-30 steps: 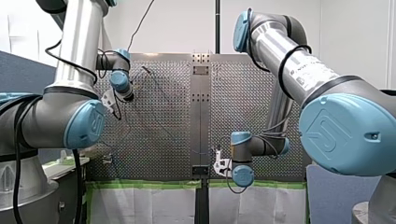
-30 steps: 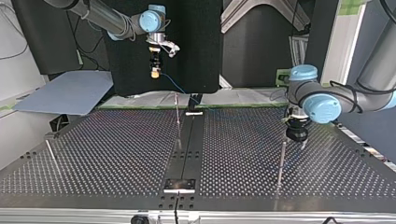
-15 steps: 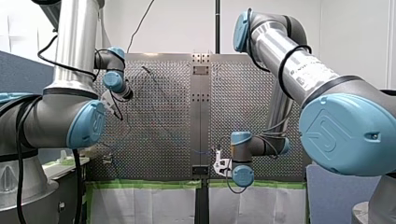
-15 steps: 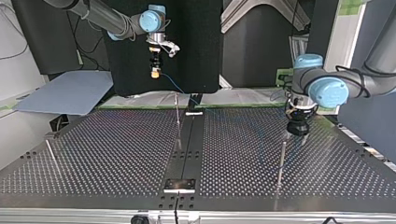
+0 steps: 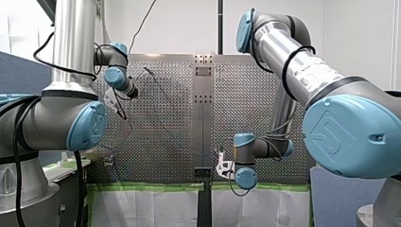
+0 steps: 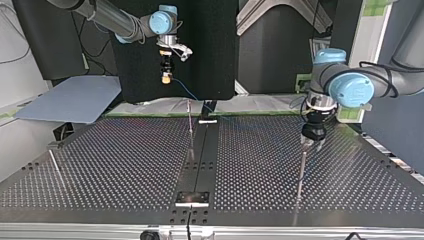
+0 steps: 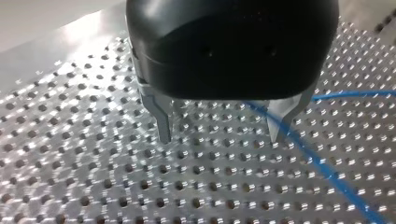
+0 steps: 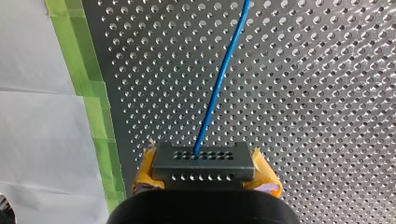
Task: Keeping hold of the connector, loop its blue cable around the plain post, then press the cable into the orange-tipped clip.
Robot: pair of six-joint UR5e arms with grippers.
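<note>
Tabletop: the perforated metal tabletop (image 6: 125,165) carries thin upright posts. You will find nothing on it shifted since a second ago.
Left arm: the grey-and-blue left arm (image 6: 380,82) comes in at the top view's right. Over the last second its wrist has risen.
Right arm: the right arm (image 6: 115,20) reaches in from the top view's upper left, where you had it a second ago.
Left tool: the black left tool (image 7: 219,137) has its metal fingers spread wide with nothing between them.
Right tool: the right tool (image 8: 205,177) is clamped on the connector with its yellow pads (image 8: 145,170).
Connector: the dark grey rectangular connector (image 8: 204,158) sits in the right tool, held clear above the tabletop.
Cable: the thin blue cable (image 8: 219,84) leaves the connector and runs over the tabletop. It passes by one finger of the left tool; you cannot tell whether they touch.
Post: the slim metal post (image 6: 301,172) stands just below the left tool in the top view.
</note>
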